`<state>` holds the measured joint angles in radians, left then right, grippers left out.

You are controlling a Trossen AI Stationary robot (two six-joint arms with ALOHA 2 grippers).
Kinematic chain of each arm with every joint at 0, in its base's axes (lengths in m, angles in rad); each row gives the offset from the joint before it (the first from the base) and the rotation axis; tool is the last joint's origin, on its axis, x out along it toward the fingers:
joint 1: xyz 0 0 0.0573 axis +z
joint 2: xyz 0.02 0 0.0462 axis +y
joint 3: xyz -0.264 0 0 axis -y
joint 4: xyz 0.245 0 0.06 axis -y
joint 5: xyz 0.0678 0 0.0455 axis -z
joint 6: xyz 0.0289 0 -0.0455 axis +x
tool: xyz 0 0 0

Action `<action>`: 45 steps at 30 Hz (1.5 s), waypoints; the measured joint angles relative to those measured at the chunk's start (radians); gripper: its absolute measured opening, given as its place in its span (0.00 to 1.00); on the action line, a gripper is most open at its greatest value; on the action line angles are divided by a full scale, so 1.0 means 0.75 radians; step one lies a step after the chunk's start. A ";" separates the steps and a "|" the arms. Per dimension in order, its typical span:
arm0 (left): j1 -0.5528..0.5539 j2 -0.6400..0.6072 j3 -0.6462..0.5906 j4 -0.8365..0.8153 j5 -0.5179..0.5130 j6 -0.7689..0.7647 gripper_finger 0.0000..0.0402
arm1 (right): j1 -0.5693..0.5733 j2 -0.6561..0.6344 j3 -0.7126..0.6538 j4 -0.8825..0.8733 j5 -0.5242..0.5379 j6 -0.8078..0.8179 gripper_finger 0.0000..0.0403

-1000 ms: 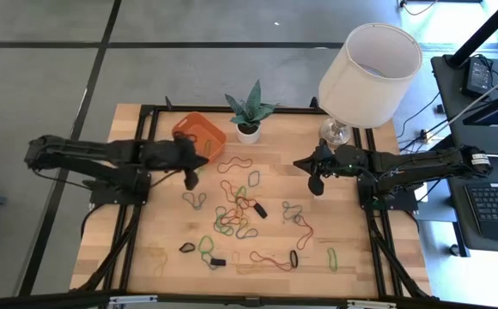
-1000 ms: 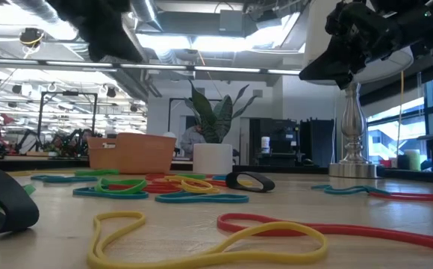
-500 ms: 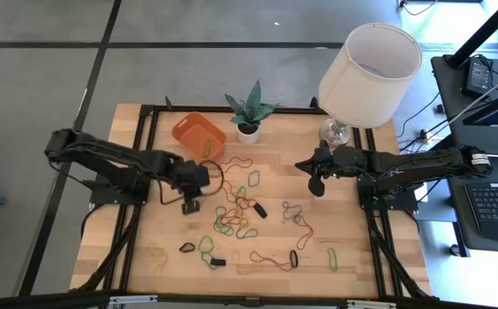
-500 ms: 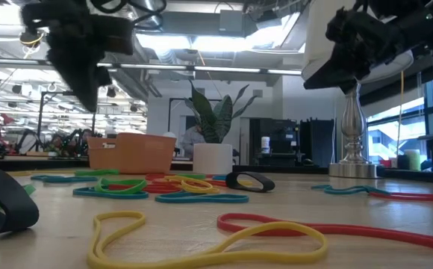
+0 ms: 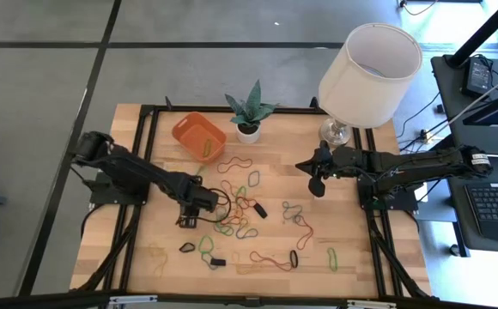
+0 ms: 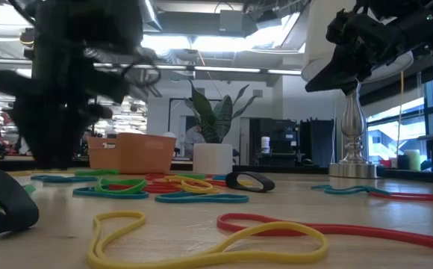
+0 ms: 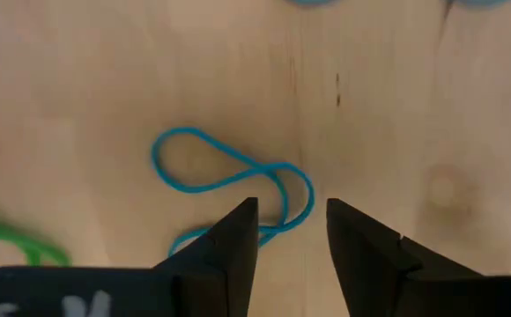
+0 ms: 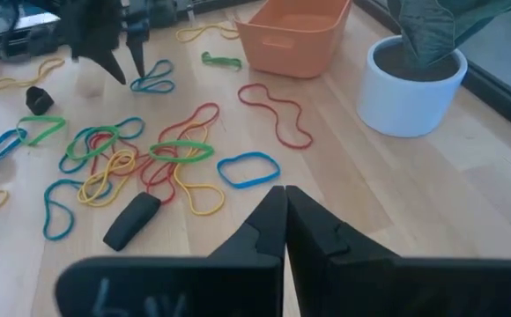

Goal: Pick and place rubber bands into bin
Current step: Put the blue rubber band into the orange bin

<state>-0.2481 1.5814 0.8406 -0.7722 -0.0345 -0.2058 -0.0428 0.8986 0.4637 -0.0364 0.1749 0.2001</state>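
The left pincer [image 5: 186, 221] hangs low over the table [image 5: 352, 257], towards its left edge and about midway between far and near edges, its fingers [image 7: 238, 242] apart with nothing between them. Just below the fingertips lies a blue rubber band [image 7: 229, 180], a twisted figure-eight loop lying flat on the wood; in the right wrist view the same band [image 8: 152, 77] shows beside the pincer tips. The other rubber bands [image 5: 236, 210] lie flat and scattered across the middle of the table, most tangled in a cluster at the centre, some strewn towards the near edge. The bin [image 5: 200, 135] sits near the far-left corner, its long axis running diagonally to the table edges, beside the white plant pot [image 5: 248, 132]. The right pincer [image 5: 315, 184] hovers above the right-hand part of the table, near the lamp [image 5: 369, 64], with its fingers [image 8: 264, 229] pressed together and holding nothing.
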 joint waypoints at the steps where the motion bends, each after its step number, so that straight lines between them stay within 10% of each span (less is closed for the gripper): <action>1: 0.000 0.025 0.000 0.004 0.001 0.010 0.32 | 0.000 0.000 0.000 0.001 0.000 0.001 0.02; 13: 0.000 0.108 0.005 -0.005 -0.025 0.049 0.03 | 0.000 0.000 0.000 0.001 -0.001 0.007 0.02; 27: 0.082 -0.420 0.302 -0.445 -0.171 -0.022 0.01 | 0.000 0.004 0.000 0.014 -0.001 0.007 0.02; 35: 0.354 -0.568 0.468 -0.455 -0.365 0.139 0.01 | 0.000 0.004 0.000 0.024 -0.001 0.044 0.02; 45: 0.898 -0.422 0.488 -0.376 -0.183 0.599 0.01 | 0.000 0.004 0.000 0.025 -0.001 0.151 0.02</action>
<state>0.4256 1.2645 1.2069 -1.0545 -0.1716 0.2438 -0.0426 0.9016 0.4637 -0.0177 0.1745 0.3134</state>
